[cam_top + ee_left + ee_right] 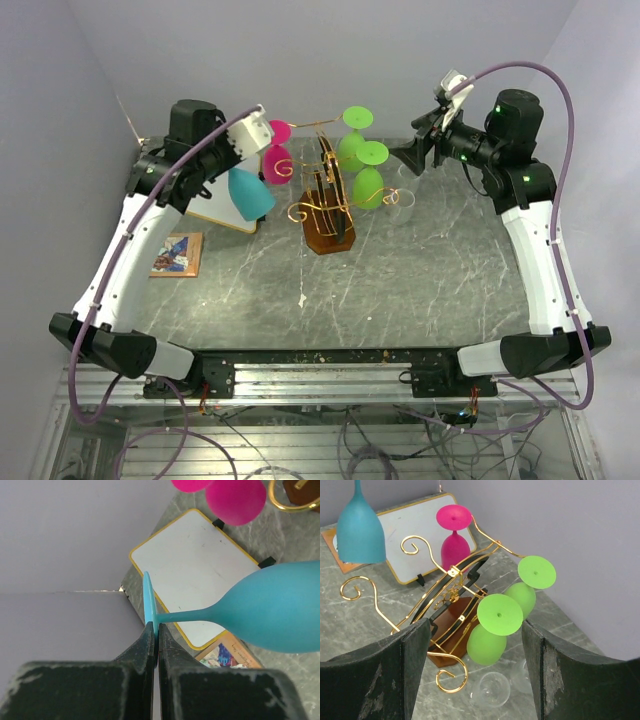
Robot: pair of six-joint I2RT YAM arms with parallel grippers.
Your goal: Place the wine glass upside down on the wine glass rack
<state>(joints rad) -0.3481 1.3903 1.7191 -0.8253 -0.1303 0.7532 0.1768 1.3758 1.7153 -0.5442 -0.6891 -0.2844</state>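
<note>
Where the left gripper (155, 632) closes, its black jaws are pressed nearly flat together on the thin rim of the foot of the blue wine glass (280, 610), a detail only the left wrist view gives; from there the slim stem runs off to the matte, rounded bowl. The overhead view shows what that one cannot: the glass hangs bowl-down in the air just left of the wine glass rack (328, 205), close to a pink glass (275, 160) that hangs inverted from one gold arm, and I cannot tell whether the blue glass touches any wire. The right gripper (475, 670) is spread wide and holds nothing. Its view looks between the worn dark fingers at the rack's thin gold wire, curled scroll ends and dark brown wooden base. It also shows two green glasses (500, 615) hung upside down by their flat round feet, and a clear glass (492, 690) low beside the base (barely visible from above). A white, yellow-edged whiteboard (195, 570) lies behind the blue glass on the grey veined table (420, 280). The left arm (130, 250) rises from its near corner and bends its wrist inward toward the rack. The right arm (535, 260) mirrors it, with its gripper aimed at the rack from the right.
</note>
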